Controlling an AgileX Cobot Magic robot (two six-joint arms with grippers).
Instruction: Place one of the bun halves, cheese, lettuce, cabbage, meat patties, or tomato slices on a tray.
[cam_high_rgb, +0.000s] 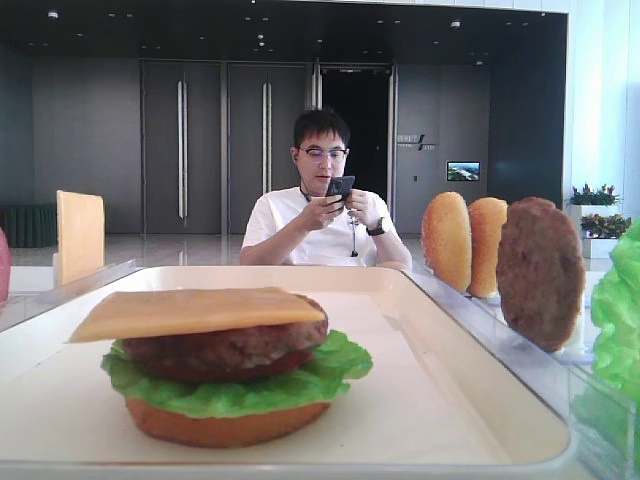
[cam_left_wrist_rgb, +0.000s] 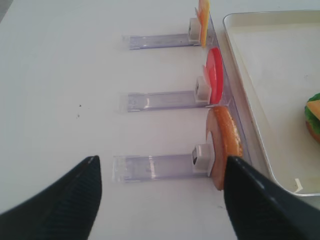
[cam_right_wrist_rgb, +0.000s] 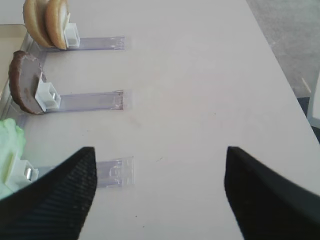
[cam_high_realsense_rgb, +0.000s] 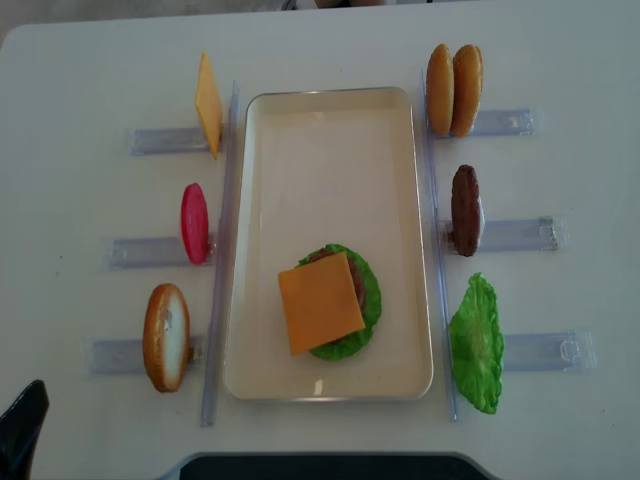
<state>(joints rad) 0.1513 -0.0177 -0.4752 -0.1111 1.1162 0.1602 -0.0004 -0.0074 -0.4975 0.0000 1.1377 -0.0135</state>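
On the cream tray (cam_high_realsense_rgb: 330, 150) sits a stack: a bun half (cam_high_rgb: 220, 425) at the bottom, then lettuce (cam_high_realsense_rgb: 368, 300), a meat patty (cam_high_rgb: 230, 350) and a square cheese slice (cam_high_realsense_rgb: 320, 302) on top. Upright in the left racks stand a cheese slice (cam_high_realsense_rgb: 208, 103), a red tomato slice (cam_high_realsense_rgb: 194, 222) and a bun half (cam_left_wrist_rgb: 225, 142). The right racks hold two bun halves (cam_high_realsense_rgb: 453, 90), a patty (cam_right_wrist_rgb: 22, 82) and a lettuce leaf (cam_high_realsense_rgb: 476, 343). My left gripper (cam_left_wrist_rgb: 161, 162) hangs open over the table beside the near-left bun. My right gripper (cam_right_wrist_rgb: 160, 150) is open over bare table, holding nothing.
Clear plastic racks (cam_high_realsense_rgb: 150, 250) (cam_high_realsense_rgb: 520, 235) line both long sides of the tray. A person (cam_high_rgb: 325, 200) sits behind the far end of the table. A dark finger tip (cam_high_realsense_rgb: 22, 430) shows at the table's near-left corner.
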